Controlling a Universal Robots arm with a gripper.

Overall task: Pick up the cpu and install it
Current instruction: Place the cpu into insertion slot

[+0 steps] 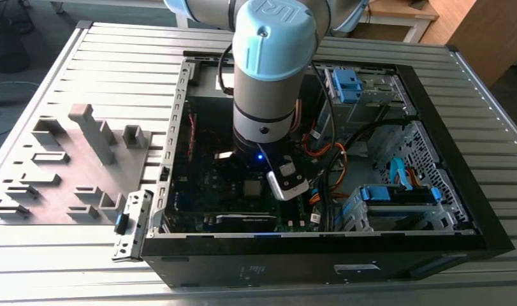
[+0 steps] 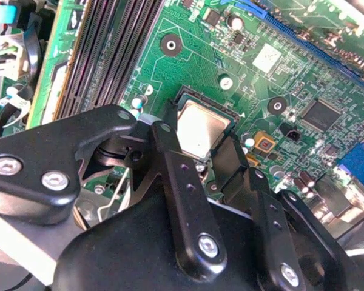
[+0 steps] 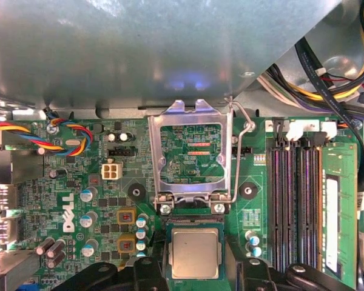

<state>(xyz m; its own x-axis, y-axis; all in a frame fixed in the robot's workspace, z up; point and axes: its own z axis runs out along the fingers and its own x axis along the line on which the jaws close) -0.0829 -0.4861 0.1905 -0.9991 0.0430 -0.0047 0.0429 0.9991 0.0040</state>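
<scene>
With the load frame [image 3: 191,151] swung up to leave the socket [image 2: 209,102] open, the cpu [image 3: 195,253] lies flat in it, the gripper [image 2: 197,138] right over it, fingers [image 2: 176,176] close against the cpu on either side.

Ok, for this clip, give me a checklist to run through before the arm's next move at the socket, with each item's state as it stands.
1. Socket frame flipped up, clear of the socket: ok.
2. Latch lever raised: ok.
3. cpu square within the socket outline: ok.
4. cpu seated flat: cannot tell.
5. Tool at the cpu: ok. Whether it holds the cpu: cannot tell.
6. Cables away from the socket: ok.
</scene>
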